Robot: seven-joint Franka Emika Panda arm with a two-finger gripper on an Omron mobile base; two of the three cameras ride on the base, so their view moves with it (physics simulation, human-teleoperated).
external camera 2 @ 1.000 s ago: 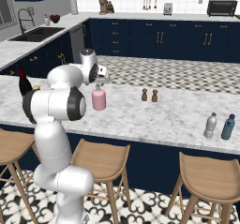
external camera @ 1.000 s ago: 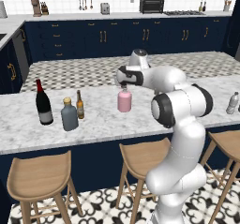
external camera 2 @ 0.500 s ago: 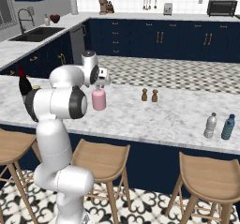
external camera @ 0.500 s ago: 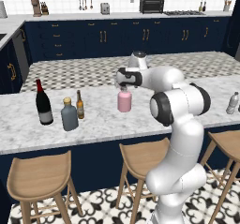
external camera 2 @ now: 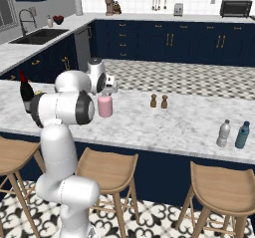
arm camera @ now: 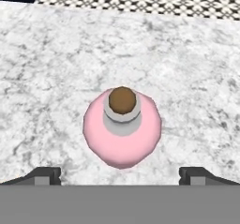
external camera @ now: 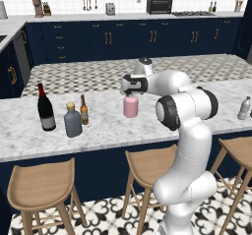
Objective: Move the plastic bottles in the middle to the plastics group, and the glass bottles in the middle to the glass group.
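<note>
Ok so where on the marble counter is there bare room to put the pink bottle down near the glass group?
Bare marble lies between the amber bottle and the pink bottle, and in front of the slate-blue bottle. It is also bare to the left of the wine bottle.

Bare marble counter (arm camera: 56, 59) lies open all around the pink bottle (arm camera: 123, 127). The slate-blue bottle (external camera: 73, 121), amber bottle (external camera: 84, 110) and wine bottle (external camera: 46, 108) crowd its left, well apart; two brown shakers (external camera 2: 159, 101) stand off right.
</note>
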